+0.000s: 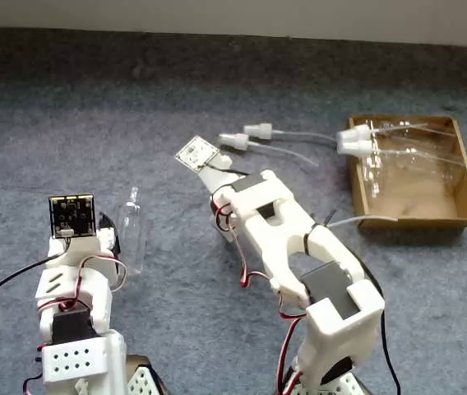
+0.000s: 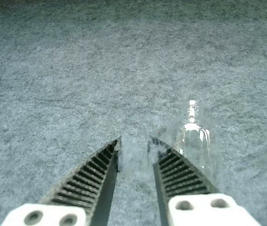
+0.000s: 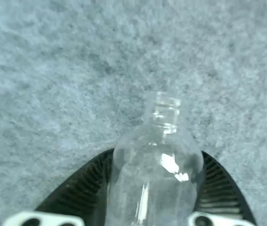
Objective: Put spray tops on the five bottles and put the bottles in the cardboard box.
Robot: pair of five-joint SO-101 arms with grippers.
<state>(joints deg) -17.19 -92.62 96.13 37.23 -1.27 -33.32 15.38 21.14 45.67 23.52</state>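
Bottle (image 3: 152,165) sits between open right jaws; second bottle (image 2: 197,141) lies beside parted left jaws.

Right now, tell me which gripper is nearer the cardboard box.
Right. The right gripper, open around a bottle, is mid-table, left of the cardboard box; the left gripper sits farther off, at the far left.

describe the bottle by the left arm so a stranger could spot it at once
Find the left arm at the near left of the grey carpet. Just outside its nearly shut hand is a clear bottle, held by nothing. Unlike the two capped bottles in the cardboard box it has no spray top, and unlike the other bare bottle it is not between the right jaws.
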